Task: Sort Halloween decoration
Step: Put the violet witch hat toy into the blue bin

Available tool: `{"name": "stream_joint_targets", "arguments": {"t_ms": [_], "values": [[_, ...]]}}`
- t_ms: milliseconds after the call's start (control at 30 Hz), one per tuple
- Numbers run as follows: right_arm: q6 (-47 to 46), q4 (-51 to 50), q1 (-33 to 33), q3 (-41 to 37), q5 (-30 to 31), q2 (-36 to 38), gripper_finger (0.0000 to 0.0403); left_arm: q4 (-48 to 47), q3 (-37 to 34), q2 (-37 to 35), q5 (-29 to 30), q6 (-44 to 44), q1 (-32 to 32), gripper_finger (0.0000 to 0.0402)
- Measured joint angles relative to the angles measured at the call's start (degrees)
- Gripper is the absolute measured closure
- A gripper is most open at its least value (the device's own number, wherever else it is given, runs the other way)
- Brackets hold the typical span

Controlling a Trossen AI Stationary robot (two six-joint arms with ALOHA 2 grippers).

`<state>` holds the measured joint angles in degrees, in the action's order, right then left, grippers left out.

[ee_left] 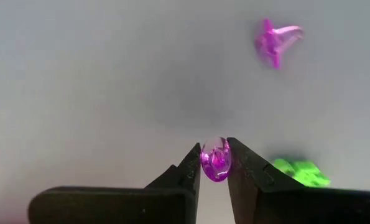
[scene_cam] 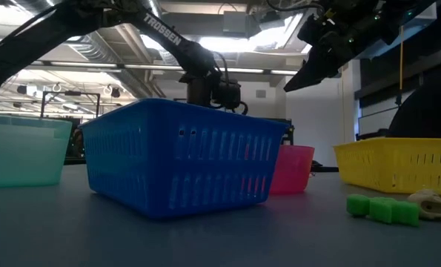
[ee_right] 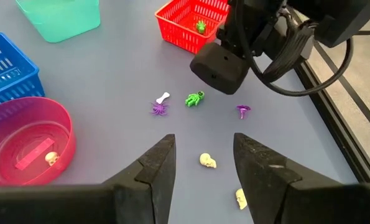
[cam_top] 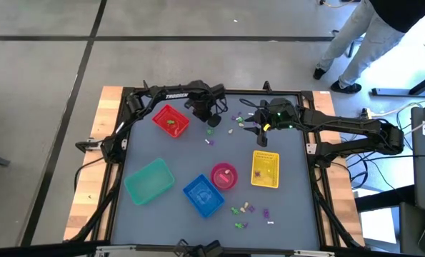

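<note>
- The left gripper [ee_left: 216, 163] is pinching a purple trinket [ee_left: 216, 159] between its fingertips, low over the table [ee_left: 97, 93] beside the red basket [cam_top: 171, 120]
- A green trinket [ee_left: 301, 172] is lying just beside it, another purple one [ee_left: 277, 41] farther off
- The right gripper [ee_right: 203, 158] is hovering with jaws apart above a cream skull [ee_right: 208, 160], holding nothing

pink bowl [scene_cam: 290, 169] half-hidden — blue basket [scene_cam: 179, 152] in front

purple trinket [ee_left: 216, 159], red basket [cam_top: 171, 121], yellow basket [cam_top: 265, 170]
</note>
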<state>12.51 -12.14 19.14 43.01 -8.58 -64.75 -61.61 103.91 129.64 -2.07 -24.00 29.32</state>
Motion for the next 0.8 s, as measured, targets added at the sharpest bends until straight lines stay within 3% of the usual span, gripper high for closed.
{"name": "stream_joint_targets", "arguments": {"t_ms": [167,433,667,800], "values": [[0.0,0.0,0.0,0.0,0.0,0.0,0.0244,-2.5,2.0,0.0,-3.6,2.1,-0.1,0.0364],[0.0,-0.1,0.0,0.0,0.0,0.0,0.0244,-16.3,8.8,-0.2,-4.5,7.9,-2.5,0.0364],[0.0,-1.2,0.0,0.0,0.0,0.0,0.0244,-26.9,15.8,-0.3,-4.4,11.2,-7.6,0.0365],[0.0,-3.0,0.0,0.0,0.0,0.0,0.0244,-28.4,18.1,-0.4,-4.5,11.2,-11.3,0.0365]]}}
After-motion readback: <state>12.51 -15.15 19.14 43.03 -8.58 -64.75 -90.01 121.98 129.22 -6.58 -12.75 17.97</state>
